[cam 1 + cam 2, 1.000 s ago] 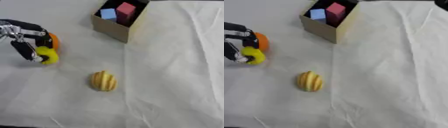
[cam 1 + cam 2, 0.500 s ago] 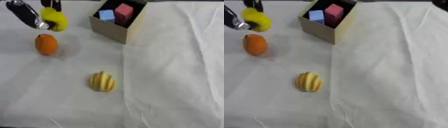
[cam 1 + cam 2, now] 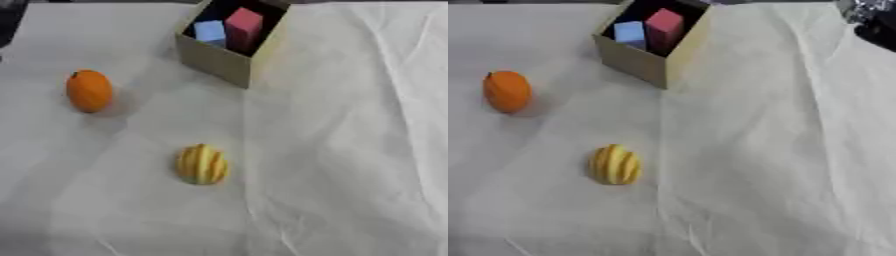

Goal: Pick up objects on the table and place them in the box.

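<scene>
A cardboard box point(image 3: 219, 60) stands open at the top centre, with a blue block point(image 3: 210, 31) and a red block point(image 3: 243, 26) inside. An orange fruit point(image 3: 89, 90) lies on the white cloth at the left. A yellow striped croissant point(image 3: 202, 164) lies in the middle, nearer the front. Only a dark sliver of my left hand point(image 3: 9, 20) shows at the top-left edge, away from the fruit and the croissant. A dark and silver part of my right hand point(image 3: 873, 20) sits at the top-right corner. The small yellow object from the earlier frames is out of sight.
A creased white cloth point(image 3: 780, 150) covers the whole table. A long fold runs down it from the box's right corner toward the front.
My left hand, which was carrying the small yellow object, has risen up and left almost out of view. The orange fruit it uncovered stays put, as do the striped croissant and box.
</scene>
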